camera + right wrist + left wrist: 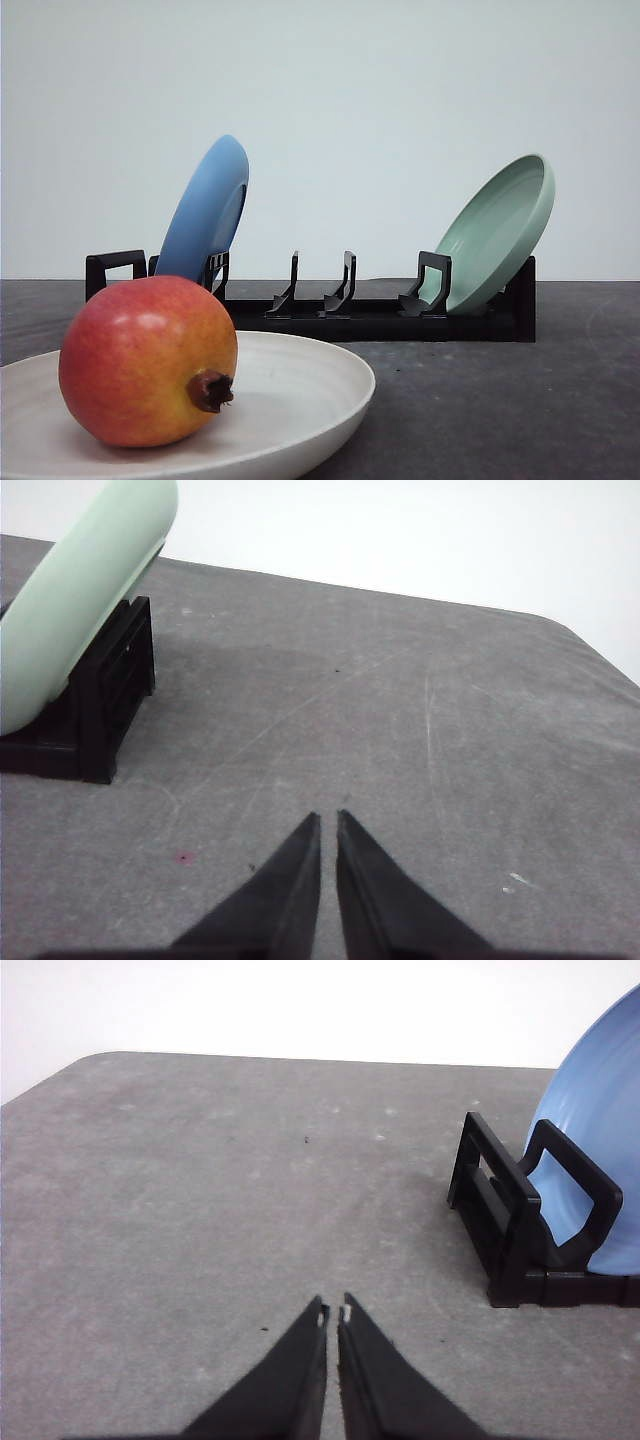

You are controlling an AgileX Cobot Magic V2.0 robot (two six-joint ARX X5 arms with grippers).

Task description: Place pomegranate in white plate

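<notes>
Red-yellow pomegranate [147, 360] rests in the white plate [310, 385], calyx sideways.

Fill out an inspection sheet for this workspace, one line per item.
Surface: dark grey table, scuffed and scratched, with a small reddish spot.
Job's things: pomegranate rests in the white plate, calyx facing the front camera; plate lies flat in front of the rack.
Clutter: black dish rack holds a blue plate leaning at its left end and a green plate leaning at its right end; middle slots free.
Grippers: left gripper shut, holding nothing, over bare table beside the rack's blue-plate end; right gripper shut, holding nothing, over bare table near the green-plate end.
Cables: nothing seen.
Surroundings: plain white wall.
</notes>
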